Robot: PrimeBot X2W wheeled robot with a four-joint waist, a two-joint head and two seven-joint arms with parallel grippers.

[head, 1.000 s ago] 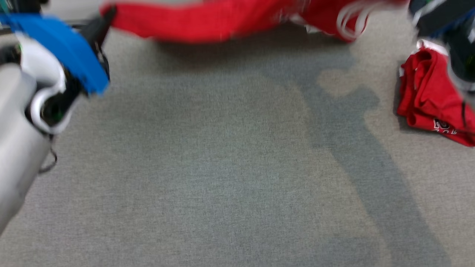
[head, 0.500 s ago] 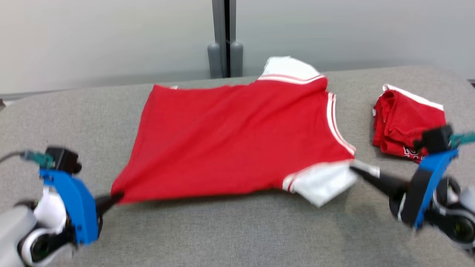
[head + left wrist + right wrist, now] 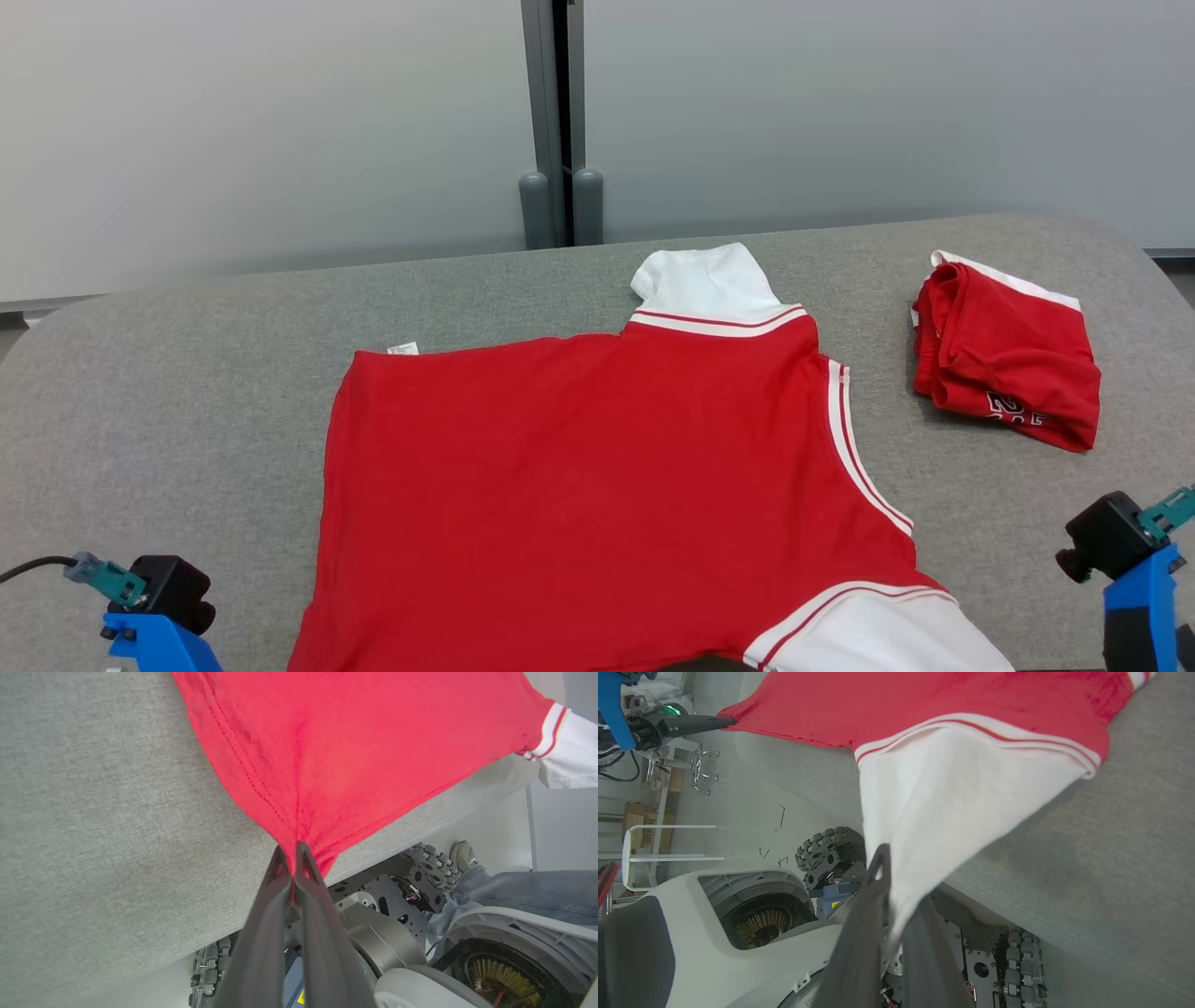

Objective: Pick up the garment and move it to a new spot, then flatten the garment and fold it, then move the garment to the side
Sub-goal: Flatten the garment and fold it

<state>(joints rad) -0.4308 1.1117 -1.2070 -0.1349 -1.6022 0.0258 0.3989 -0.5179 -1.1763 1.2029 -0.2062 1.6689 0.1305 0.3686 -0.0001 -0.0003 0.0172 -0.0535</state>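
Observation:
The red garment (image 3: 597,485) with white sleeves lies spread flat on the grey table (image 3: 187,392), collar side to the right. Its near edge reaches the table's front edge. My left gripper (image 3: 292,858) is shut on the garment's red hem corner (image 3: 303,830), pulling it just past the table edge. My right gripper (image 3: 896,891) is shut on the tip of the near white sleeve (image 3: 952,807), which hangs over the edge. The head view catches the blue wrist mounts at the lower left (image 3: 154,635) and lower right (image 3: 1139,588). The right wrist view also shows the left gripper (image 3: 726,720) pinching the corner.
A second red garment (image 3: 1013,359), folded, lies at the table's far right. A grey wall with a post (image 3: 558,121) stands behind the table. Below the front edge are my wheeled base (image 3: 420,872) and a person's jeans leg (image 3: 528,891) and shoe (image 3: 463,851).
The head camera has tilted up, so the whole picture shifted. The garment went from hanging blurred between the grippers to lying spread on the table; both grippers drew back to the near edge, still gripping.

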